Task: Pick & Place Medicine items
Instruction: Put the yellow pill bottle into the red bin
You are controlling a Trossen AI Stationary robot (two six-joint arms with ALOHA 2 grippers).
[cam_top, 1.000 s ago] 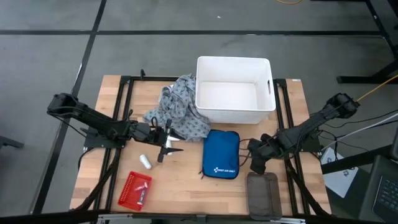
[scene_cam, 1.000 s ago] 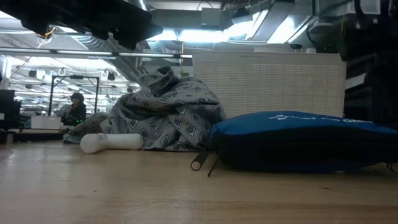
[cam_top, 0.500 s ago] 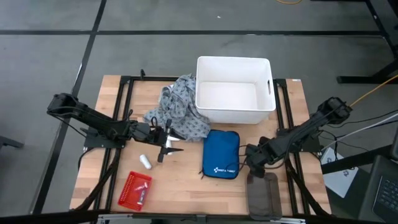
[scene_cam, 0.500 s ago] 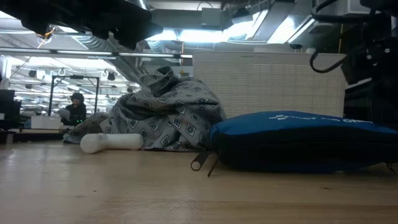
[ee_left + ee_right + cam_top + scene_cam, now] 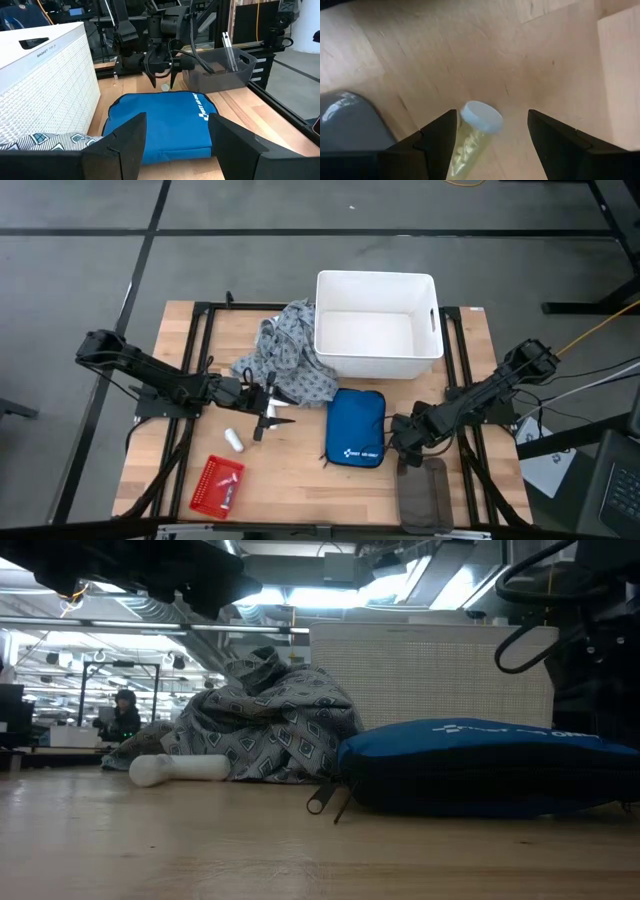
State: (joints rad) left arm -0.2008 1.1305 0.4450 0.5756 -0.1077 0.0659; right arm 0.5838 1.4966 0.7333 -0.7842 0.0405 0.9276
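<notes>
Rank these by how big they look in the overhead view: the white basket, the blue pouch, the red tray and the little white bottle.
1. White basket, largest.
2. Blue pouch.
3. Red tray.
4. White bottle, smallest.

All four rest on the same table seen straight down, so nearness hardly skews the order.

The bench (image 5: 300, 475) is pale wood with a matt grain. Under the right end effector (image 5: 490, 145) lies a clear plastic pill bottle (image 5: 472, 135) with a smooth white cap. The blue pouch (image 5: 160, 120) is woven fabric, the basket (image 5: 375, 330) matt white plastic, the cloth (image 5: 270, 730) soft printed textile.
</notes>
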